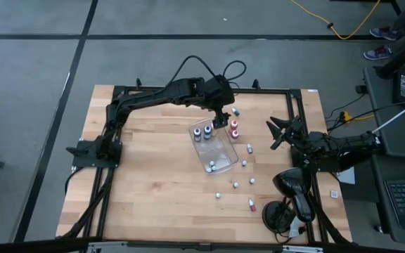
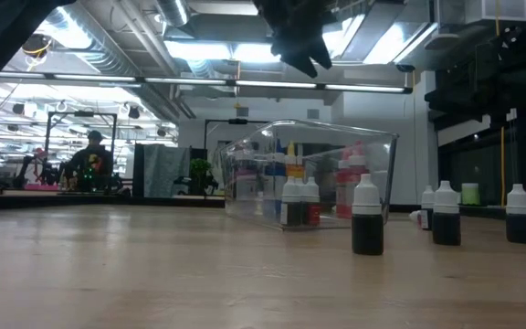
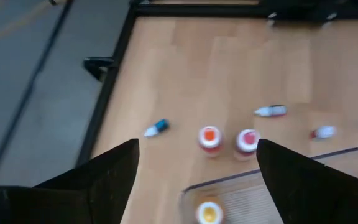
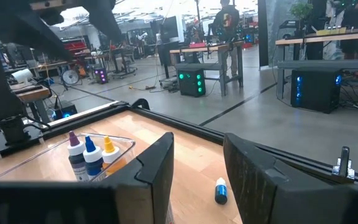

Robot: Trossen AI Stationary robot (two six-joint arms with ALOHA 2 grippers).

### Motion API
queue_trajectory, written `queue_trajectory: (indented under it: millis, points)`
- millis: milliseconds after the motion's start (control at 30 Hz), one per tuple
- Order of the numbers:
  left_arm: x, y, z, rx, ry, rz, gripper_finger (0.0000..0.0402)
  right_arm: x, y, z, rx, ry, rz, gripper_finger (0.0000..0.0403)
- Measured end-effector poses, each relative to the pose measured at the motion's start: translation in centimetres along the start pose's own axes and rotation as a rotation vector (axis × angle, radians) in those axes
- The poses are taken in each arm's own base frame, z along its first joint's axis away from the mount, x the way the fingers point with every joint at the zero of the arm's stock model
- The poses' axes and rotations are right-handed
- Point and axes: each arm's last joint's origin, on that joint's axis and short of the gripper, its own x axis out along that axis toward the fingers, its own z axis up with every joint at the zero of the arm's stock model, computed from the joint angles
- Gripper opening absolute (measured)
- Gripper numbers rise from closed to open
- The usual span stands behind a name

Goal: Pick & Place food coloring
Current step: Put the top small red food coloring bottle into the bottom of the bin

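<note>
Table (image 1: 146,176) carries a clear plastic tray (image 1: 223,156) already holding several food coloring bottles (image 1: 202,132); more bottles (image 1: 235,128) wait just beside it or scattered well apart. Left gripper (image 1: 221,118) hovers spread and empty over the tray's far end. Right gripper (image 1: 276,132), empty with jaws partly apart, waits aside.

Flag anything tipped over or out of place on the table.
Several food coloring bottles lie on their sides: a blue-capped one and a red-tipped one beyond the clear tray. Another small one lies on its side too; the rest stand in the tray or scattered across the table.
</note>
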Motion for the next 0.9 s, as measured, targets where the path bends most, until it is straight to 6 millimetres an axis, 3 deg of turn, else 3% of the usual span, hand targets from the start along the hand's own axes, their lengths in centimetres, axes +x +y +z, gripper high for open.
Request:
queue_trajectory:
  millis: [167, 300, 467, 700, 900]
  points:
    - [-0.8, 0.0, 0.2, -0.076, -0.029, -0.108, 0.032, 0.0, 0.0, 0.0, 0.001, -0.001, 0.0, 0.0142]
    - [-2.7, 0.1, 0.3, -0.109, -0.035, -0.146, 0.0319, 0.0, 0.0, 0.0, 0.0, 0.0, 0.0, 0.0142]
    - [-7.0, 0.6, -0.4, -0.093, 0.004, -0.012, 0.0319, 0.0, 0.0, 0.0, 0.001, -0.001, 0.0, 0.0142]
    - [-13.8, 1.5, -0.6, -0.102, -0.095, 0.09, 0.0319, 0.0, 0.0, 0.0, 0.0, 0.0, 0.0, 0.0142]
    - [-19.0, 1.9, -4.1, -0.116, -0.143, 0.156, 0.0319, 0.0, 0.0, 0.0, 0.0, 0.0, 0.0, 0.0142]
